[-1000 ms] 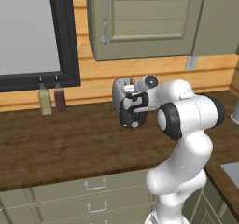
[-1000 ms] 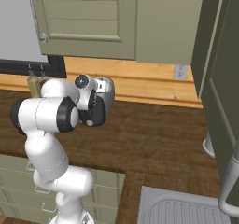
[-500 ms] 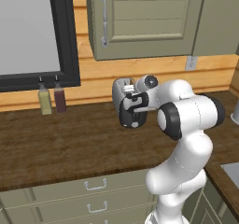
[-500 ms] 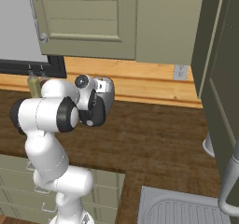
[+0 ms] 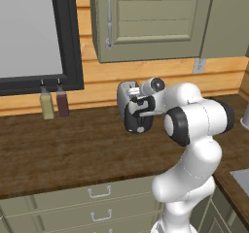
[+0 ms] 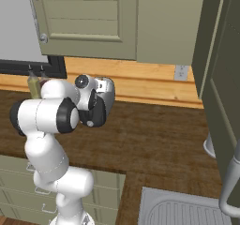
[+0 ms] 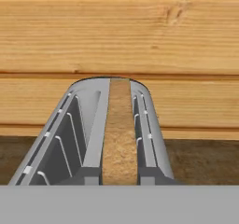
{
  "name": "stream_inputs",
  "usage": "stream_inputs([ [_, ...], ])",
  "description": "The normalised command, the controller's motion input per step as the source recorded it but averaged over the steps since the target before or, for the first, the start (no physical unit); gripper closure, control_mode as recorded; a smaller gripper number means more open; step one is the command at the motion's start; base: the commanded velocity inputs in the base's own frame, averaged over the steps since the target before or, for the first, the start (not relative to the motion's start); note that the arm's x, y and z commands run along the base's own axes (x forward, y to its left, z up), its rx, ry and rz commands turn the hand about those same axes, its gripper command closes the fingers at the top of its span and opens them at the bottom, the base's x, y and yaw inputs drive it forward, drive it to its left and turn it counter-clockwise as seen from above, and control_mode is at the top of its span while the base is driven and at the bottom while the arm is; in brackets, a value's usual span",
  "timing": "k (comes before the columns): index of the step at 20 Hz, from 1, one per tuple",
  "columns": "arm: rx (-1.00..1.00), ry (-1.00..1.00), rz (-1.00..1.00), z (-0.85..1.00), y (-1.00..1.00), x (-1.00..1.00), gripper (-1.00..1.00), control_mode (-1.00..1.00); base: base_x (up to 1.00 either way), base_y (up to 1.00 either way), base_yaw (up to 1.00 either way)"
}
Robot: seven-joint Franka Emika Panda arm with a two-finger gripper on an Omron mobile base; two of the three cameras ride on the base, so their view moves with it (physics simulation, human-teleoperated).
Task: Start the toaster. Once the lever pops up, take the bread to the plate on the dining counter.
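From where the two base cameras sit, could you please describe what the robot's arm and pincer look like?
The arm is glossy white, built of rounded, bulbous segments with dark grey to black rings at the joints. A round dark-centred cap sits on the wrist. The pincer end is white. No cables or markings are visible.

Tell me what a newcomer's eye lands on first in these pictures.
The big white arm bends over the dark wood counter, its hand pressed against the silver toaster by the plank wall. From the hand view, a tan slice of bread stands edge-up in one toaster slot.
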Motion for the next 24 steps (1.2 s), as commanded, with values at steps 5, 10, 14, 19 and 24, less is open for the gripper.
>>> stream_inputs([
  [5,0.00,-0.06,0.00,0.16,0.00,-0.26,1.00,-1.00,0.00,0.00,0.00],
  [10,0.00,-0.14,0.00,0.25,0.00,-0.43,1.00,-1.00,0.00,0.00,0.00],
  [14,0.00,-0.16,0.00,0.46,0.00,-0.43,1.00,-1.00,0.00,0.00,0.00],
  [19,0.00,-0.09,0.00,0.56,0.00,-0.35,1.00,-1.00,0.00,0.00,0.00],
  [24,0.00,0.04,0.00,0.55,0.00,-0.60,1.00,-1.00,0.00,0.00,0.00],
])
